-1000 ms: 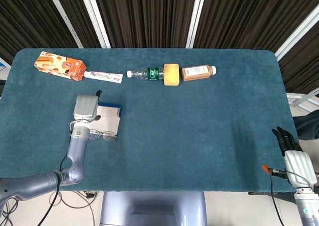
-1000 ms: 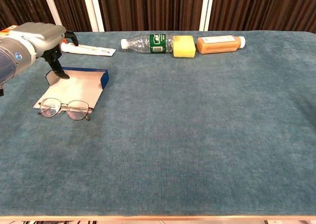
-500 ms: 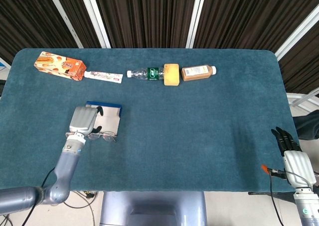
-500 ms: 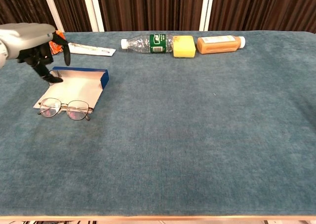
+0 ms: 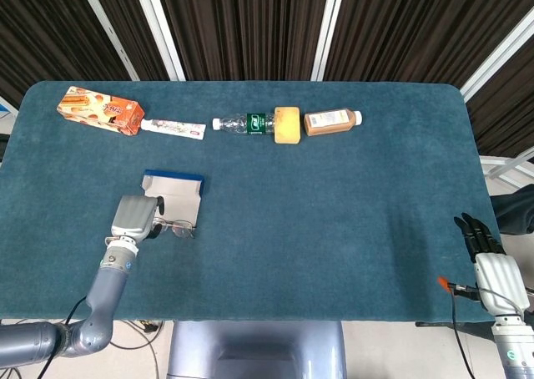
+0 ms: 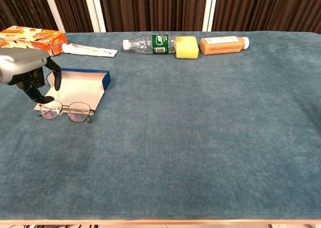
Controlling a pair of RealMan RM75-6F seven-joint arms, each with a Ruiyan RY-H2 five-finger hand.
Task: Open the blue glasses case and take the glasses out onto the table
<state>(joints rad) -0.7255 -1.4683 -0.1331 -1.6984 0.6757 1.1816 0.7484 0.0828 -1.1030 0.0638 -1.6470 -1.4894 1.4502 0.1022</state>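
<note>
- The left hand [image 6: 27, 73] has moved from over the open case [image 6: 77, 85] toward the near bench edge; a second ago it hung above the case's far end, and now it sits at the case's near-left corner.
- Its fingers [image 6: 55, 75] are loosely curled and spread, grasping nothing.
- The glasses [image 6: 66, 111] lie on the bench [image 6: 210, 137] just in front of the case, touching or slightly overlapping its near edge; they have not shifted.
- Judged from this, the task looks unfinished: case open, glasses out, hand moving toward the glasses.
- The right hand [image 5: 492, 258] rests at the bench's right edge, well apart from the case, fingers straight and empty; it shows only in the head view.
- In the head view the left hand covers the case's near-left corner and part of the glasses' left lens.
- Whether the glasses rest wholly on the bench or partly on the case flap is hard to tell.
- The chest view cuts off the left arm at the frame edge.
</note>
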